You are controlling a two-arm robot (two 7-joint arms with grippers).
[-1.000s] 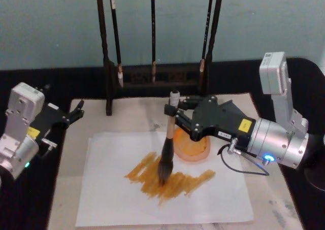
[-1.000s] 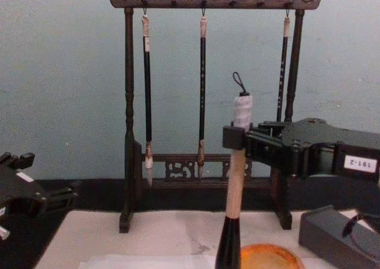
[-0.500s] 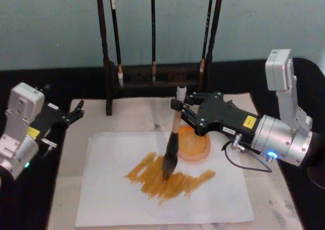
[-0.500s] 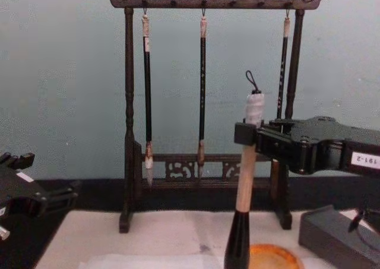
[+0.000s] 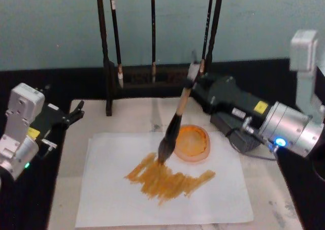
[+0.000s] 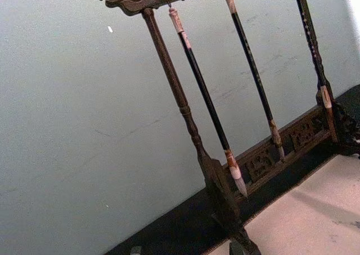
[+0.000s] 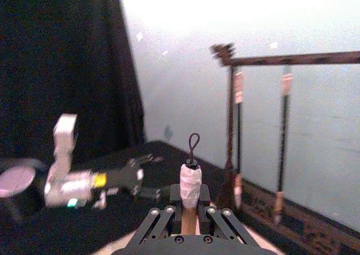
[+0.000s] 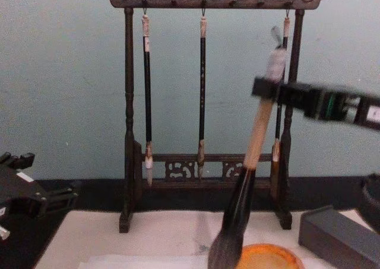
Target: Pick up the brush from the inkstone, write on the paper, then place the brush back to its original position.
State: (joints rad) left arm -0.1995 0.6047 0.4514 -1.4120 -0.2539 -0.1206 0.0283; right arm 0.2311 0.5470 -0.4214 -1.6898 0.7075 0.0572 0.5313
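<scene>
The right gripper (image 5: 192, 80) reaches in from the right side, above the back of the cream mat (image 5: 137, 113), and its fingers are clamped on the brush (image 5: 176, 123) high on the tan handle, just under the white-wrapped end with the cord loop. The brush hangs tilted, its top leaning toward the rack (image 8: 127, 103) where three thin black-handled brushes (image 8: 202, 85) hang, and its black ferrule and bushy bristles slanting down and to the robot's left. The bristle tip sits over the paper (image 5: 111, 189), at the upper left end of the ochre strokes (image 5: 167, 182) and just beside the round orange inkstone (image 5: 192, 142); whether the tip touches the sheet cannot be told. The paper lies flat on the mat, and the inkstone rests at its back right edge. A dark grey block (image 8: 338, 236) sits to the right of the inkstone, below the right arm. The left gripper (image 5: 78, 110) hangs at the left edge of the mat over the black table (image 5: 30, 209), well apart from the paper, its fingertips (image 6: 236, 247) spread apart with nothing between them.
</scene>
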